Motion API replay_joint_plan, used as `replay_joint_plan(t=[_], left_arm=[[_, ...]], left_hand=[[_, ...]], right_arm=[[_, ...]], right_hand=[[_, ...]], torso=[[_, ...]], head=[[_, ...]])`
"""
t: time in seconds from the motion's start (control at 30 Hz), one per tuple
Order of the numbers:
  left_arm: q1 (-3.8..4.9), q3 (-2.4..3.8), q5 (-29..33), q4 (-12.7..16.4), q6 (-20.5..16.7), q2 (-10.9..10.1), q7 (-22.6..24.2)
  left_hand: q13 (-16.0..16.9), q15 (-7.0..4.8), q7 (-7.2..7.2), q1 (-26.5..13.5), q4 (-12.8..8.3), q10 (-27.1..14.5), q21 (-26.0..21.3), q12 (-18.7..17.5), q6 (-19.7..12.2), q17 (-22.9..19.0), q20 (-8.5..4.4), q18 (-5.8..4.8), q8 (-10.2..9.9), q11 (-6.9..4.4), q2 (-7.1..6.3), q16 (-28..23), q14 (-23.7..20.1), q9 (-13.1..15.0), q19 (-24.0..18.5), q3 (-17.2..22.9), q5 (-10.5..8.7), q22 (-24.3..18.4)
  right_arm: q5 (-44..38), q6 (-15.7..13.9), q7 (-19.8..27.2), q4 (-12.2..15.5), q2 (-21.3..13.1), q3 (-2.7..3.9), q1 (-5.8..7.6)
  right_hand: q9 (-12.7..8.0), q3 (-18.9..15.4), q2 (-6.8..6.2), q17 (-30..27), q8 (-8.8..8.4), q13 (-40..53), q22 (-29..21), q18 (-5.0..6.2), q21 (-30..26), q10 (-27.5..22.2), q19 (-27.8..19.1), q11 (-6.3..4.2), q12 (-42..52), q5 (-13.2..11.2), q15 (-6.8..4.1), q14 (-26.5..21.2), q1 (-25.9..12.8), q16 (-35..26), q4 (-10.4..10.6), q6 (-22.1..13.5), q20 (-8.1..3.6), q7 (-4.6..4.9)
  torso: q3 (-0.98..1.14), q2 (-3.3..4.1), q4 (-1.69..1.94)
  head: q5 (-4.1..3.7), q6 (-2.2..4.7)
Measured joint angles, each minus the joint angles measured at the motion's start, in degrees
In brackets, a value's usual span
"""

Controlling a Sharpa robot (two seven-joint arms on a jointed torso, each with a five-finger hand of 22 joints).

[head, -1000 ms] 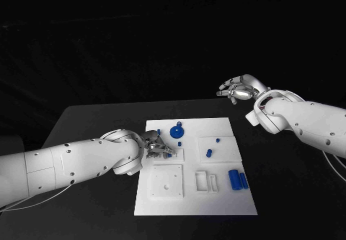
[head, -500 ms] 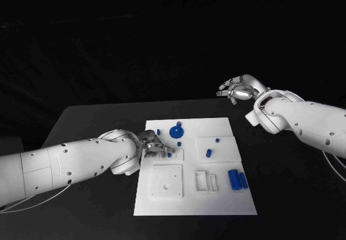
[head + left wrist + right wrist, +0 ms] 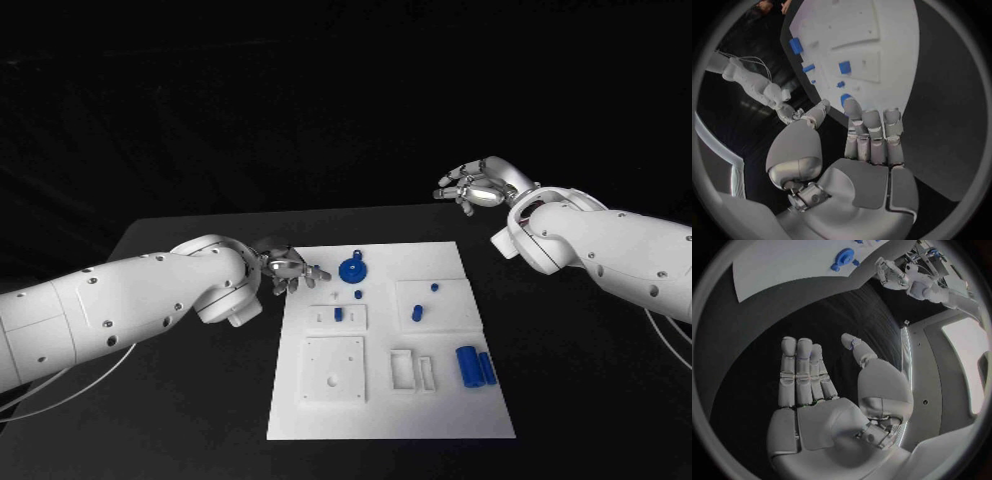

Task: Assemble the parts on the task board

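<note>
Task board (image 3: 389, 405) sits mid-bench; progress looks partial; small blue peg (image 3: 339, 314) stands in its block, blue disc (image 3: 353, 268) at the board's 11 o'clock, two blue cylinders (image 3: 473, 364) loose at 3 o'clock, still to place; left hand (image 3: 289, 270) partly curled, empty, off the board's 10 o'clock edge; right hand (image 3: 479, 186) spread, empty, raised at 1 o'clock.

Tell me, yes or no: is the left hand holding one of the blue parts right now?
No. In the left wrist view the left hand shows a bare palm and bent, partly curled fingers, with the blue parts lying apart on the task board.
</note>
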Motion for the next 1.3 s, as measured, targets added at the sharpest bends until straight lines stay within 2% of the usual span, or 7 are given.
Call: replay_joint_plan(t=[0.07,0.17,0.37,0.7,0.8,1.0,1.3], left_arm=[[0.81,0.06,0.0,-3.0,1.0,1.1,0.0],[1.28,0.1,0.0,-6.4,2.1,2.8,-0.1],[1.67,0.07,-1.6,-11.4,4.7,5.7,-0.6],[1.76,0.09,-4.2,-19.2,8.4,10.5,-1.0],[1.7,0.09,-4.5,-20.3,9.1,11.1,-1.0],[1.38,0.07,-4.6,-22.2,10.2,12.8,-1.0],[0.82,0.04,-4.6,-23.0,11.4,14.3,-1.0]], left_hand=[[-0.6,0.44,0.27,1.5,-0.6,-0.2,-0.6,-1.0,-0.9,-0.3,0.16,-0.92,-0.8,0.4,0.73,-0.9,-0.1,-0.3,-0.3,-0.3,5.09,-0.3],[-1.0,0.8,0.96,1.3,-0.7,-0.3,-0.9,-1.8,-2.0,-0.6,0.16,-0.91,-1.1,0.71,0.84,-1.6,-0.2,-0.4,-0.3,-1.2,7.58,-0.5],[-1.2,0.9,0.99,0.4,0.1,-0.3,-1.4,-2.5,-2.2,-0.7,0.28,-0.91,-1.1,0.71,1.81,-2.1,-0.3,-0.4,-0.5,-2.3,6.66,-0.8],[-1.5,1.29,1.28,0.4,1.0,-0.7,-2.1,-3.1,-2.7,-0.7,0.47,-0.9,-1.4,1.1,1.82,-2.7,-0.7,-0.4,-1.1,-2.7,4.11,-0.8],[-1.5,1.42,1.47,0.2,1.2,-0.8,-2.2,-3.4,-2.9,-0.7,0.46,-1.79,-1.4,1.21,2.0,-3.0,-0.8,-0.4,-1.5,-2.9,3.58,-0.8],[-1.7,2.23,1.88,0.3,1.6,-1.6,-2.9,-4.1,-3.3,-0.8,0.88,-1.79,-1.7,1.77,2.56,-3.6,-1.6,-0.4,-2.3,-3.3,3.35,-0.9],[-1.7,2.21,2.08,-0.1,2.2,-1.9,-3.1,-4.5,-3.7,-0.8,0.87,-1.78,-2.0,1.92,3.32,-3.8,-2.1,-0.4,-2.7,-3.9,2.91,-0.9]], right_arm=[[0.1,0.0,0.0,0.0,0.0,0.0,0.0],[0.1,0.0,0.0,-0.1,0.0,0.0,-0.01],[0.3,0.0,0.0,-0.3,0.4,0.0,-0.05],[0.4,0.0,0.0,-0.4,0.7,0.0,-0.07],[0.4,0.0,0.0,-0.4,0.7,0.0,-0.07],[0.4,0.0,0.0,-0.4,0.7,0.0,-0.07],[0.4,0.0,0.1,-0.6,1.2,0.0,-0.07]], right_hand=[[0.0,0.0,0.0,0.0,0.0,0.0,0.0,0.0,0.0,0.0,0.0,0.0,0.0,0.0,0.0,0.0,0.0,0.0,0.0,0.0,0.0,0.0],[0.0,0.0,0.0,0.0,0.0,-0.1,0.0,0.0,0.0,0.0,0.0,0.0,0.0,0.0,0.0,0.0,0.0,0.0,0.0,0.0,0.0,-0.01],[-0.1,0.0,0.0,-0.1,0.0,-0.3,0.2,0.01,0.0,-0.2,0.0,0.21,0.3,-0.9,0.0,0.0,0.0,0.0,0.0,0.0,0.0,-0.02],[-0.1,0.0,0.0,-0.1,0.0,-0.4,0.2,0.01,-0.2,-0.2,0.0,0.21,0.3,-0.9,0.0,0.0,0.0,0.0,0.0,0.1,0.0,0.04],[-0.1,0.0,0.0,-0.1,0.0,-0.4,0.2,0.01,-0.3,-0.2,0.0,0.21,0.3,-0.9,0.0,0.0,0.0,0.0,0.0,0.0,0.0,0.26],[-0.2,0.0,0.0,-0.1,0.0,-0.4,0.2,0.0,-0.3,-0.2,0.0,0.21,0.3,-0.9,0.0,0.0,0.0,0.0,0.0,-0.1,0.0,0.28],[-0.2,0.0,0.0,-0.2,0.0,-0.5,0.3,0.01,-0.3,-0.4,0.0,0.0,0.3,-0.9,0.19,-0.2,0.0,0.0,0.0,-0.1,0.0,0.29]], torso=[[0.0,0.0,0.0],[0.0,0.0,0.01],[-0.03,0.04,-0.03],[-0.03,0.08,-0.03],[-0.03,0.12,-0.06],[-0.03,0.13,-0.05],[-0.01,0.09,-0.04]], head=[[0.11,0.21],[0.11,0.4],[0.02,0.9],[0.39,1.36],[0.43,1.41],[-0.03,1.43],[-0.16,1.18]])
